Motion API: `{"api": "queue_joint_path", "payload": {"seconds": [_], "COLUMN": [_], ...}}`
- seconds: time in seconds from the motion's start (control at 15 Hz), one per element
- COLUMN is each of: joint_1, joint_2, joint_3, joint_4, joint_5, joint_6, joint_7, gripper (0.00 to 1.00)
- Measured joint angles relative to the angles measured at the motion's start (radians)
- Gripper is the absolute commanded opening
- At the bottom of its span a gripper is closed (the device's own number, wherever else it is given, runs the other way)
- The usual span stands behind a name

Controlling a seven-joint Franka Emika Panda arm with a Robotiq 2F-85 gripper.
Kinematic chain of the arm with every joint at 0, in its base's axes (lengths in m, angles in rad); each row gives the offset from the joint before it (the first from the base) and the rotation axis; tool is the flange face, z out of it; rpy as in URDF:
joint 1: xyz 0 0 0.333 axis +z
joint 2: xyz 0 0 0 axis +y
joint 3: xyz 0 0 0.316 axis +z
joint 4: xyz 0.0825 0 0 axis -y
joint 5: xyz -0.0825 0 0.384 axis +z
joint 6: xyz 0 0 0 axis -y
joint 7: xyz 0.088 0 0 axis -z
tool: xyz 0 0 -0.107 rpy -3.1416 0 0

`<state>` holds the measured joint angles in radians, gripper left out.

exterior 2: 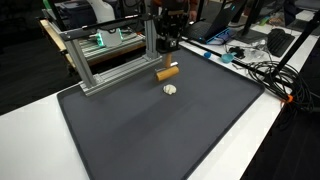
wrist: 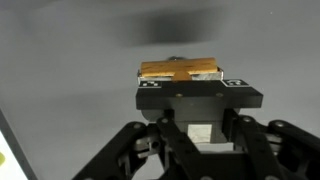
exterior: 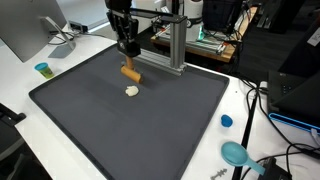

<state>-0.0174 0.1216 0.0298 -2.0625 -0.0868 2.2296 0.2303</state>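
Black end effector (wrist: 200, 95) above brown cylinder (wrist: 180, 70), gripping it, jaw spread impossible to tell, small pale lump (exterior: 131, 91) on dark matte mat (exterior: 100, 130)

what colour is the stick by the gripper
The stick is orange-brown; the wrist view shows it best.

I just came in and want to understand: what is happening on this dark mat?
A robot arm's end effector hangs over the dark mat, holding a small orange-brown cylinder on a handle. A small white piece lies beside the cylinder, apart from it.
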Motion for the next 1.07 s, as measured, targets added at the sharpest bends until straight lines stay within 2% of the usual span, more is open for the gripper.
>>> {"api": "queue_joint_path", "payload": {"seconds": [0.27,0.87,1.07], "joint_1": [0.001,0.014,0.015], "joint_2": [0.063,0.147,0.169], "joint_3": [0.0,-0.009,-0.017], "joint_4": [0.011,0.068,0.102], "joint_5": [0.008,0.008,0.009], "joint_6": [0.073,0.073,0.036], "joint_7": [0.003,0.018,0.027], "gripper": [0.21,0.21,0.21]}}
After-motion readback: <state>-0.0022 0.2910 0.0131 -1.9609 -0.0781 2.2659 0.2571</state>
